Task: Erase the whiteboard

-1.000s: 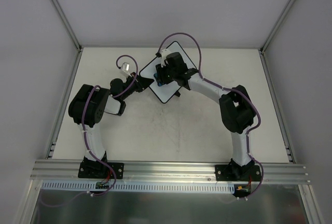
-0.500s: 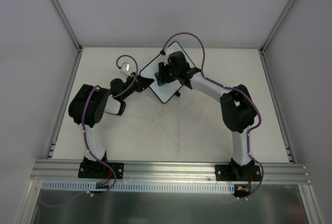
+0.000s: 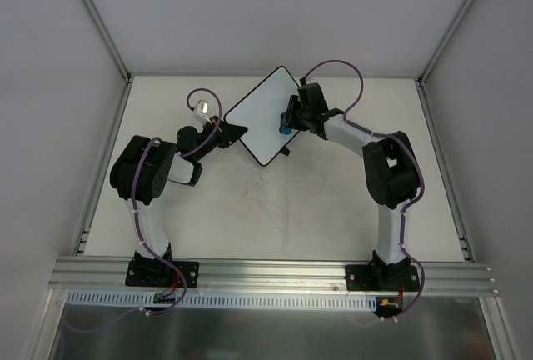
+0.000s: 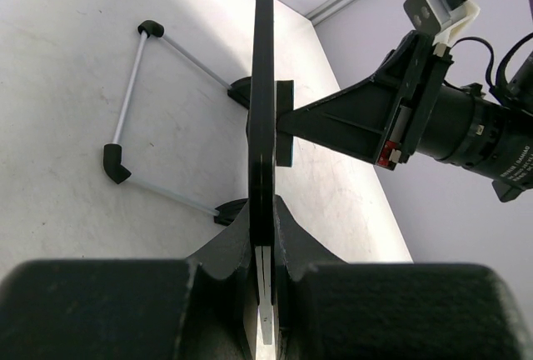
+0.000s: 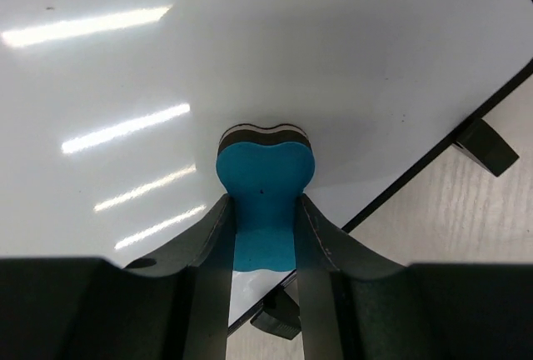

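— Where is the whiteboard sitting?

— It is standing tilted at the far middle of the worktop, between the two arms, with one corner pointing toward the back.

— What is the left tool doing?

— It is clamping the whiteboard's black frame at its left edge; its wrist view is showing the frame edge-on.

— And the right tool?

— It is squeezing a blue eraser between its fingers. The eraser's end is pressing against the white face, close to the right-hand edge.
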You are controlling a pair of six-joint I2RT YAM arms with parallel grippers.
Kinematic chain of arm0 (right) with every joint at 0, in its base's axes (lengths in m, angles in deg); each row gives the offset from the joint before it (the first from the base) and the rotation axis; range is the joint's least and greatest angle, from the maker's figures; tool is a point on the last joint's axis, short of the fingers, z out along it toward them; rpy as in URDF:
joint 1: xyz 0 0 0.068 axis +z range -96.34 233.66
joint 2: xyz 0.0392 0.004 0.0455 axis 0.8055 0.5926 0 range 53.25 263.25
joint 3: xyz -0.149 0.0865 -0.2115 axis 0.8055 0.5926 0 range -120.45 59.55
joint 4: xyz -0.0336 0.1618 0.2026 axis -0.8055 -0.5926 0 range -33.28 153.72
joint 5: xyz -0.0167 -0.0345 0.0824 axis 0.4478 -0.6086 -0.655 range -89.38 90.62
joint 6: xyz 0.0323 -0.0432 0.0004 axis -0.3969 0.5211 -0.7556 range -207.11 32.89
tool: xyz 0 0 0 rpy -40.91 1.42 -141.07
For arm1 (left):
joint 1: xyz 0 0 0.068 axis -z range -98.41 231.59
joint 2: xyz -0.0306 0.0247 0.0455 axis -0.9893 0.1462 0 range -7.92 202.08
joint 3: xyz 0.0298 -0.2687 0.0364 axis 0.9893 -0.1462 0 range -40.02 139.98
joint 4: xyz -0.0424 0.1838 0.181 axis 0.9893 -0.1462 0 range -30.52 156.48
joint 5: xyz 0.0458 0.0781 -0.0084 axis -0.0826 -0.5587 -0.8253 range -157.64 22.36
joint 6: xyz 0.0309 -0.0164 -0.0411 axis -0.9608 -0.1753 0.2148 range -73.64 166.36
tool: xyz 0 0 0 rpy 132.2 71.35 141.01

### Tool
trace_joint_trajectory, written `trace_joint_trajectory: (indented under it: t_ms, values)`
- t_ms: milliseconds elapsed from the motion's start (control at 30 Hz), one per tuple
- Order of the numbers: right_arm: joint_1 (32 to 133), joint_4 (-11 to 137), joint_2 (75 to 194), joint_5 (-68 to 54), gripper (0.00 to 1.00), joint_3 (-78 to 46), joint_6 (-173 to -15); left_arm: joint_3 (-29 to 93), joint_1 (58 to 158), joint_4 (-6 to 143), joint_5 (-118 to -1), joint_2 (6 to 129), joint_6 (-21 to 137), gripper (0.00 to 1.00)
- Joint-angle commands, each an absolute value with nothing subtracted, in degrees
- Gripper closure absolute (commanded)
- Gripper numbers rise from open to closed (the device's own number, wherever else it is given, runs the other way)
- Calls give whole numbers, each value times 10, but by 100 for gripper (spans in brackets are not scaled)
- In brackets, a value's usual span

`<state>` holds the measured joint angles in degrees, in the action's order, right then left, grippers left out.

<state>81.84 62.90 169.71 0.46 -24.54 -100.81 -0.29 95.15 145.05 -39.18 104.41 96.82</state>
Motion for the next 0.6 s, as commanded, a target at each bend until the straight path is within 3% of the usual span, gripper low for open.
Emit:
trace_joint_trajectory:
  t_ms: [0, 567]
  values:
    - [816, 620, 1708, 57, 100, -228, -1051, -8, 961, 1611, -357, 1039, 959, 100]
    - [766, 678, 1692, 19, 100, -168, -1131, -8, 962, 1617, -357, 1038, 967, 100]
